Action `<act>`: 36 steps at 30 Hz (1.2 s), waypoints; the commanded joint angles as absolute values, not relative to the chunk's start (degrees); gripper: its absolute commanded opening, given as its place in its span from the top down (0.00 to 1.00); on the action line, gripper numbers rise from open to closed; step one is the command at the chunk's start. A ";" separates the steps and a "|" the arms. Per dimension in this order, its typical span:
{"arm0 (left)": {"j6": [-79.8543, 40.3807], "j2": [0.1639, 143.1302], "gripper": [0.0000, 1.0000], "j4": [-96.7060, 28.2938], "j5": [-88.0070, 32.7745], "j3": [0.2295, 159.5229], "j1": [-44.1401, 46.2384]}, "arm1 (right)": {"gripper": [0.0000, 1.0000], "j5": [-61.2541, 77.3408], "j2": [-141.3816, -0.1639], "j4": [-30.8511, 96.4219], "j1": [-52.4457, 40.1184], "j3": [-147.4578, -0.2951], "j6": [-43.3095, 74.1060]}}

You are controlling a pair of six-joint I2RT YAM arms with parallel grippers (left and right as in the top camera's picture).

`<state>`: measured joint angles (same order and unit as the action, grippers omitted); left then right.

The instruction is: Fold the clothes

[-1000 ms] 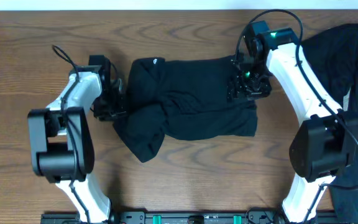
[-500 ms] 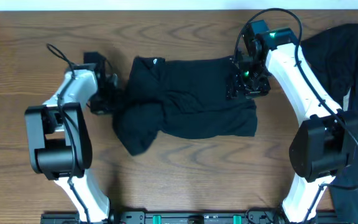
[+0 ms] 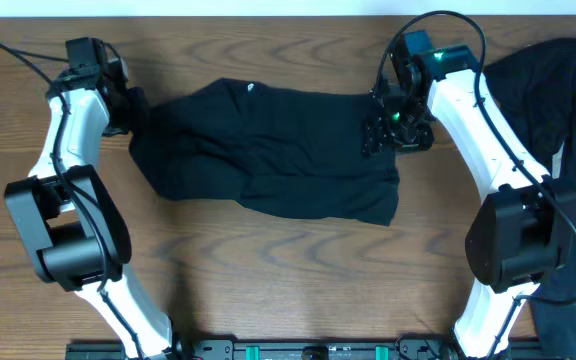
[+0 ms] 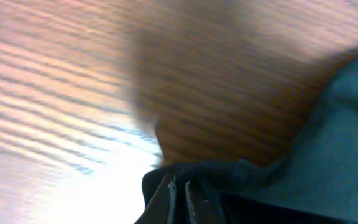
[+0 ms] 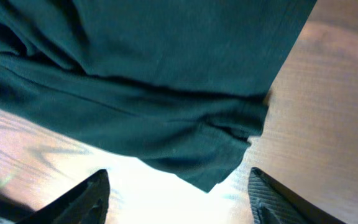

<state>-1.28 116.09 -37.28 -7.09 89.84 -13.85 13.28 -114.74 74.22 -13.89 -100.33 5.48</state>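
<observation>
Overhead looks down; wrist cameras closely share the clothes (image 3: 268,150).

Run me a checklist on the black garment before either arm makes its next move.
1. Left gripper jaws shut on the left edge of the clothes: ok.
2. Right gripper gripping the right edge: not ok, jaws open by the hem.
3. Clothes spread flat: not ok, creases across the middle.
4. White logo showing at the far edge: ok.
5. Dark pile on the right apart from the clothes: ok.
</observation>
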 commanded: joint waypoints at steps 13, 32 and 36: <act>-0.71 110.45 0.37 -56.40 -8.73 102.04 -20.10 | 0.38 10.31 -114.56 61.89 -13.89 -83.74 8.25; 1.76 80.68 0.39 -81.95 -13.37 102.02 -16.14 | 0.83 14.22 -113.82 56.55 -14.00 -76.53 7.16; 1.89 75.59 0.42 -87.57 -13.26 101.62 -16.14 | 0.91 14.41 -110.08 57.69 -14.00 -76.53 6.72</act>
<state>0.45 78.04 -86.04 -13.21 101.03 -16.23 12.71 -114.08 57.23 -13.89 -76.51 7.14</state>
